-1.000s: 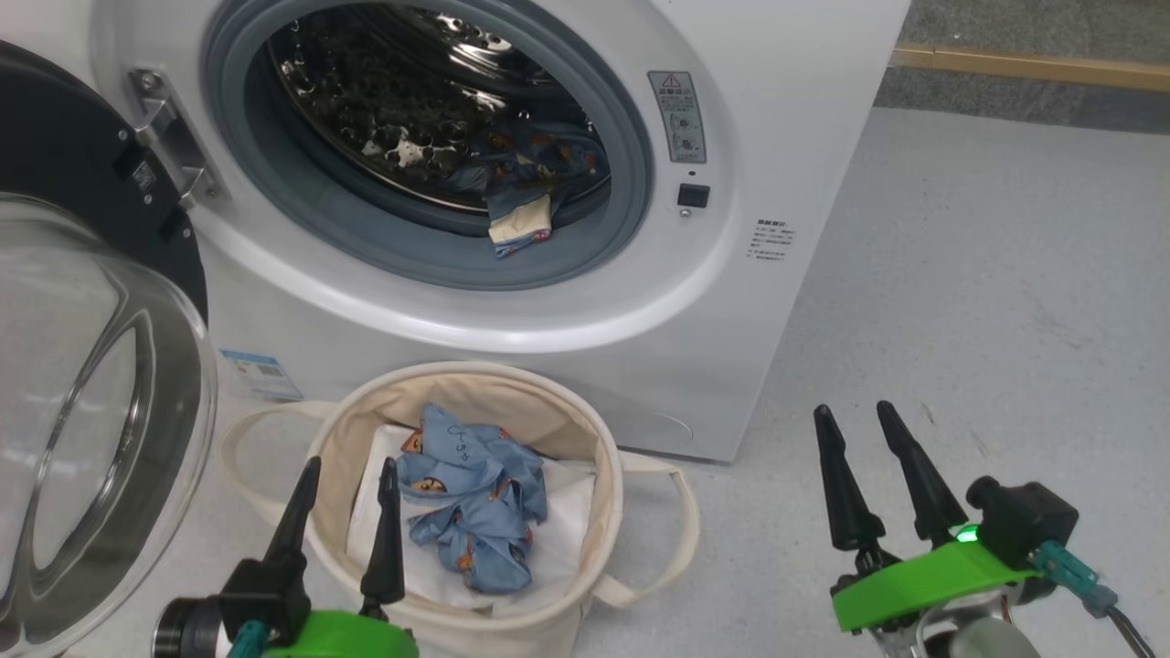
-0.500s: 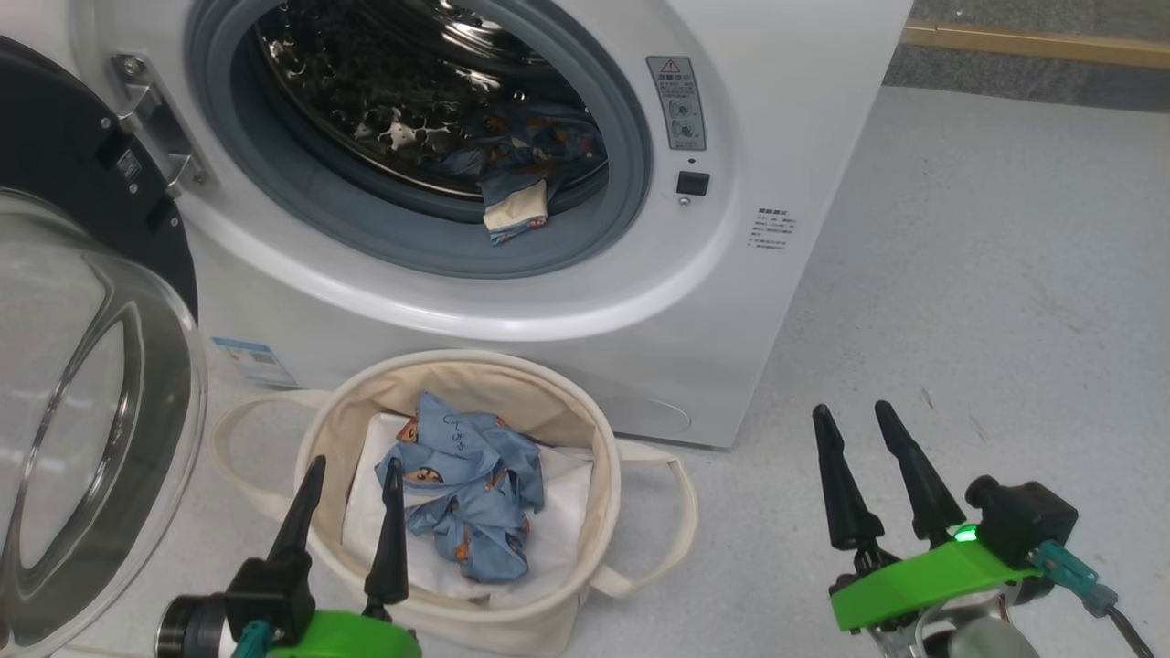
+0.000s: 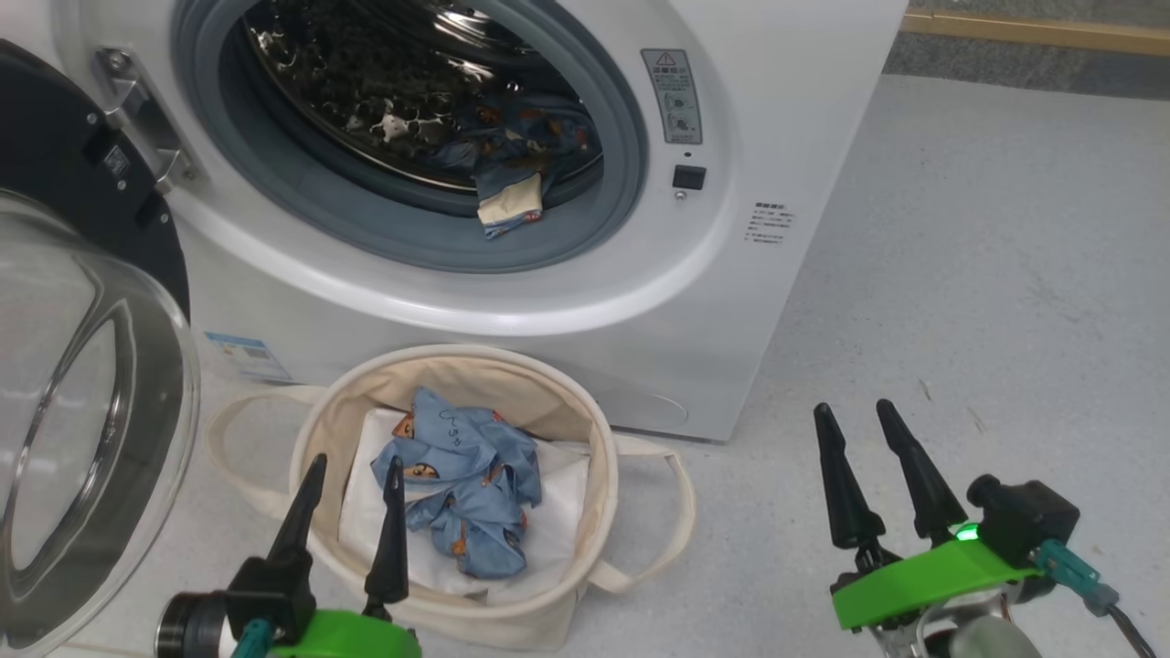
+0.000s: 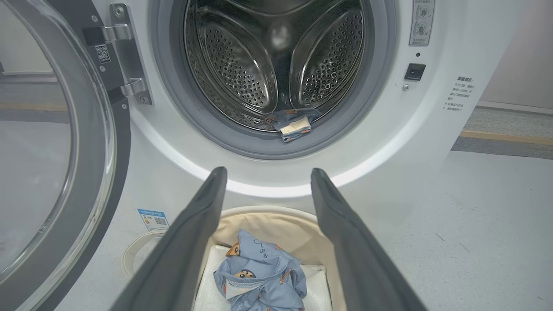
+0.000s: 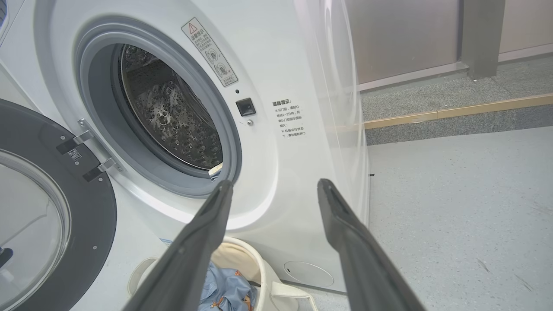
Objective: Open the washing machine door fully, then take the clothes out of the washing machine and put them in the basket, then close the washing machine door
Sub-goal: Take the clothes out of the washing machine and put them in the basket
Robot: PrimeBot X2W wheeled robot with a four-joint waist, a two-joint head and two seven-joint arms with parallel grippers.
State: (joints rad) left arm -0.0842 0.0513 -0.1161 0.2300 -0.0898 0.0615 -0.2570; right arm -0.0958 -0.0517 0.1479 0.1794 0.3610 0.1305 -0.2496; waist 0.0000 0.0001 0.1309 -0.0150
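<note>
The white washing machine (image 3: 777, 137) stands with its door (image 3: 82, 366) swung wide open to the left. Light blue printed clothes (image 3: 516, 174) lie at the drum's front, a beige patch hanging over the grey gasket; the left wrist view shows them too (image 4: 293, 125). A second blue printed garment (image 3: 462, 475) lies crumpled in the cream basket (image 3: 599, 439) on a white sheet. My left gripper (image 3: 356, 459) is open and empty over the basket's near rim. Open and empty as well, my right gripper (image 3: 852, 405) hovers above the floor to the basket's right.
Grey floor (image 3: 987, 274) stretches to the right of the machine, ending at a yellow strip (image 3: 1033, 35) along the far edge. The door's glass bowl (image 3: 55, 429) bulges out close to my left gripper. One basket handle (image 3: 672, 512) loops toward my right gripper.
The whole picture has slid up and a little left, so the camera moved. Both grippers keep their places in the view, and the clothes lie as before.
</note>
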